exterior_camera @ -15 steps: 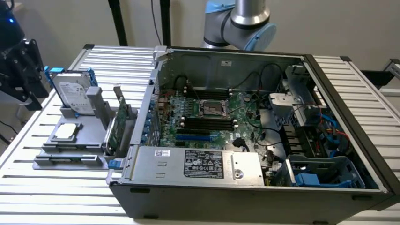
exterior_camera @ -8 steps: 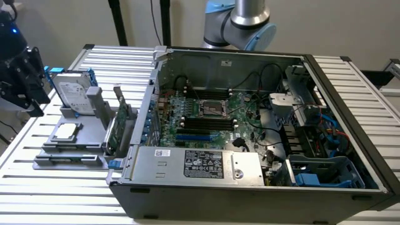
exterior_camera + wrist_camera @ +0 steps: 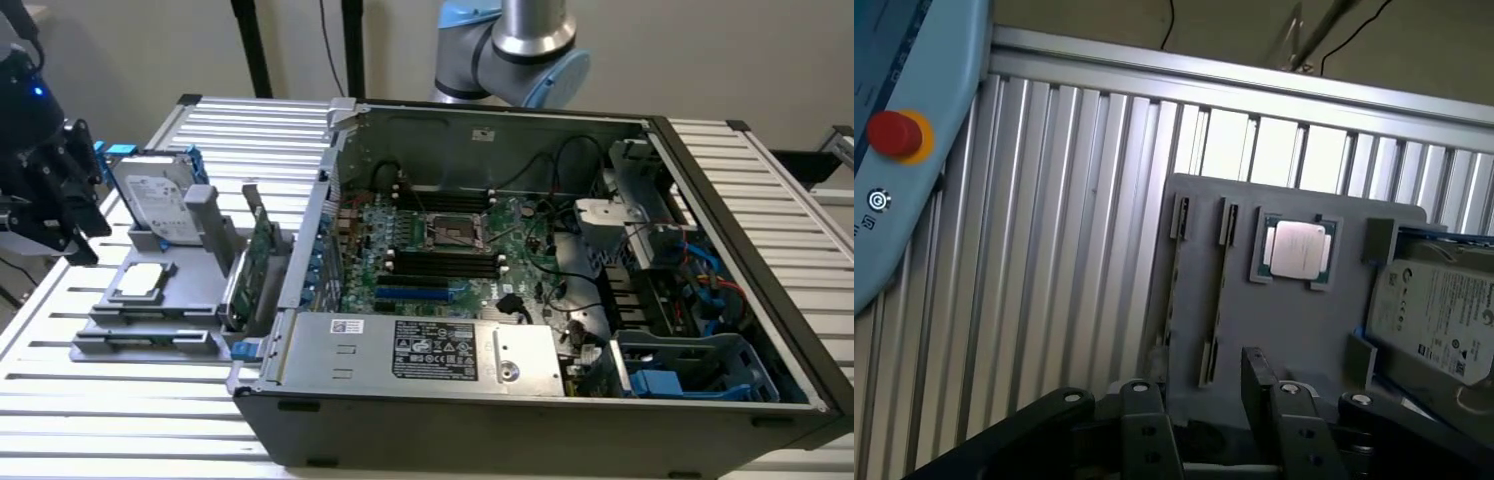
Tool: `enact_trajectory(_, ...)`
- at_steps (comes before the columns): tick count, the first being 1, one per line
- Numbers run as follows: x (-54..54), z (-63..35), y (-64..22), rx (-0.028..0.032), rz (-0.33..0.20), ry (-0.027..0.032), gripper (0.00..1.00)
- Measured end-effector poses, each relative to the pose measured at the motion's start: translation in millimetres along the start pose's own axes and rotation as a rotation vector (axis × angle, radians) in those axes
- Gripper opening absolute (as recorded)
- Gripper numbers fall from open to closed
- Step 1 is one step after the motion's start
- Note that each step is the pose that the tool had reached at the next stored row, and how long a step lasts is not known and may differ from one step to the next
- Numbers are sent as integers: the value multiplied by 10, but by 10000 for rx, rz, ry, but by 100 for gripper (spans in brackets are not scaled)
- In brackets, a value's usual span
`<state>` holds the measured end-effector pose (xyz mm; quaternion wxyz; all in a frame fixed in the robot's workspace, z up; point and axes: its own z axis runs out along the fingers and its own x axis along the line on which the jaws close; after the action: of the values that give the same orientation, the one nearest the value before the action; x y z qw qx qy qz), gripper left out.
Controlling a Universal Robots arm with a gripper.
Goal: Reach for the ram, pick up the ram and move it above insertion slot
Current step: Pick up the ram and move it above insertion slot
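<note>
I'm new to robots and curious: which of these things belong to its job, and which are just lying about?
Job: hand, motherboard's memory slots, grey holder; ram itself unclear.
Lying about: hard drive, processor chip, expansion card.

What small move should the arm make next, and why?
Probably ease the gripper down toward the ram, which seems to stand edge-on in a narrow groove of the grey holder. The jaws stand open with nothing between them. In the exterior view the gripper hangs off the holder's left side, touching nothing, so closing that gap looks like the sensible step before any grasp.
</note>
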<state>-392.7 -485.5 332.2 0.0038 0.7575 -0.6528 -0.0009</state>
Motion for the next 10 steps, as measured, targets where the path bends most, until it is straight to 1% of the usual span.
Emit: enact_trajectory(10,39,182,5,1,143,-2,42)
